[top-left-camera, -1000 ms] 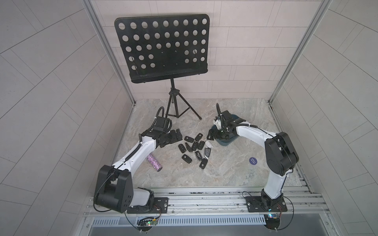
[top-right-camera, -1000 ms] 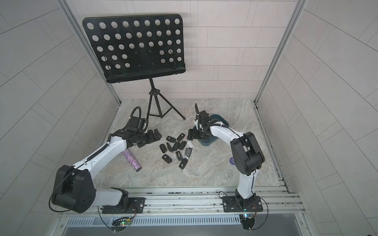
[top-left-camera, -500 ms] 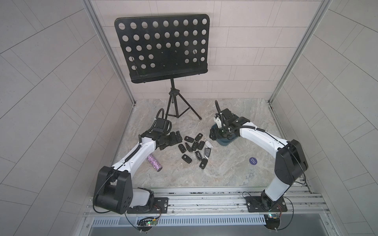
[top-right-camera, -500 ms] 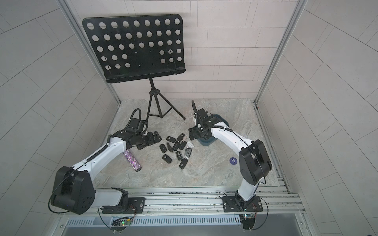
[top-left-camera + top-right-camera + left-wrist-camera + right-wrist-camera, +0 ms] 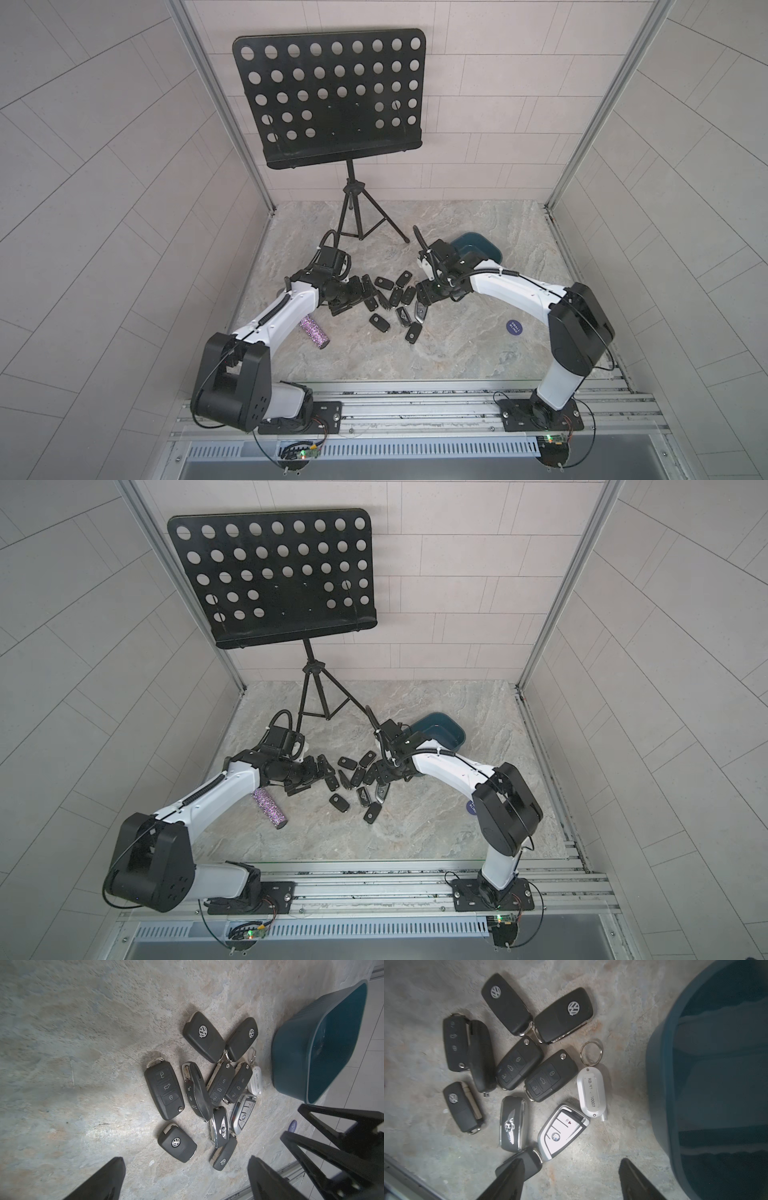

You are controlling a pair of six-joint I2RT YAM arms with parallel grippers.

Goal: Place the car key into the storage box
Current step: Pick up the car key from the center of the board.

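Note:
Several car keys (image 5: 397,297) (image 5: 357,779) lie in a loose pile mid-table, mostly black fobs plus one silver key (image 5: 562,1129). The storage box (image 5: 478,249) (image 5: 444,733) is a dark teal tub behind and to the right of the pile; its wall shows in the wrist views (image 5: 295,1059) (image 5: 660,1084). My right gripper (image 5: 572,1160) (image 5: 428,291) hovers open at the pile's right edge, bare table between its fingers; one finger overlaps a black fob (image 5: 529,1162). My left gripper (image 5: 185,1159) (image 5: 355,291) stands wide open at the pile's left edge, holding nothing.
A black perforated music stand (image 5: 328,95) rises at the back, its tripod legs (image 5: 353,220) just behind the keys. A glittery purple cylinder (image 5: 314,331) lies beside the left arm. A blue round sticker (image 5: 514,326) is on the table at right. A white key tag (image 5: 590,1093) lies beside the box.
The right arm has swung from over the storage box forward to the key pile, and its jaws have narrowed. The left arm has edged closer to the keys.

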